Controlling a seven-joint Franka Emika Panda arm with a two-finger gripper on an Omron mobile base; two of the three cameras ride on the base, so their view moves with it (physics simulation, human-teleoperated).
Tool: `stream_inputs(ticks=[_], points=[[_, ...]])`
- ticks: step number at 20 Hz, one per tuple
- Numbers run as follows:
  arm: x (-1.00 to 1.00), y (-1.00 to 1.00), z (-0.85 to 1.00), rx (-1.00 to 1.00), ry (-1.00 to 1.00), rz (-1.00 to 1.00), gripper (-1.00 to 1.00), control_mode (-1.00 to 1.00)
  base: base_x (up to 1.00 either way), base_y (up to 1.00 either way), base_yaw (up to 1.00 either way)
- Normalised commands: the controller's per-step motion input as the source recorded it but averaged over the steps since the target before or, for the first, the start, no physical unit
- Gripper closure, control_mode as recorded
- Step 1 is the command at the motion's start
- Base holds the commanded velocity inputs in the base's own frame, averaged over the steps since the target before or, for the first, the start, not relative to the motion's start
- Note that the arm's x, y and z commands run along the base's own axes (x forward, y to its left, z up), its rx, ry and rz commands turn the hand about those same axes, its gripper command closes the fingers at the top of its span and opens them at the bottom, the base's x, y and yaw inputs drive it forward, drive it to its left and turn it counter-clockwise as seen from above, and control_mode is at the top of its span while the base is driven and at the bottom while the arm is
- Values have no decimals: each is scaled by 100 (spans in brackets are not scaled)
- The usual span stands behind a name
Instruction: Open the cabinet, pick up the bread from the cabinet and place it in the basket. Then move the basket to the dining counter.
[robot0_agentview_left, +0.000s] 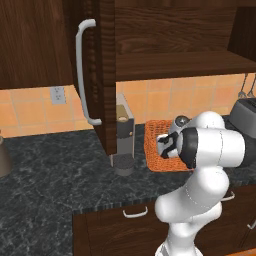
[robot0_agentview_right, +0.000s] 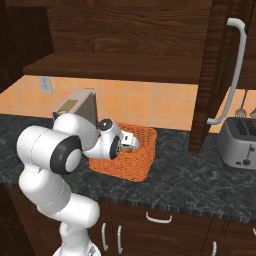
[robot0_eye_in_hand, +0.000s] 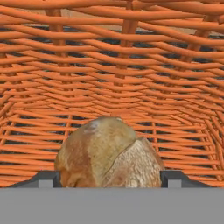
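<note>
The cabinet stands open, with one door swung out on the left and the other door on the right. Below it the orange wicker basket sits on the black granite counter. My gripper reaches into the basket. The round tan bread sits between the two fingertips, whose pads press on both its sides, low inside the basket and close to its woven floor. My gripper is shut on the bread. The dining counter is out of view.
A coffee machine stands just left of the basket, under the open left door. A silver toaster sits to the right. The cabinet's lower shelf overhangs the basket. Drawers with small handles run below the counter edge.
</note>
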Motion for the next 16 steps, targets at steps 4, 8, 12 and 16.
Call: stream_inputs(ticks=[4,8,12,16], points=[[6,0,18,-6,-10,0,-100,-100,0,0,0],[9,4,22,-12,-16,0,-100,-100,0,0,0],[4,26,16,-3,-6,0,-100,-100,0,0,0],[-31,50,92,8,0,0,-100,-100,0,0,0]])
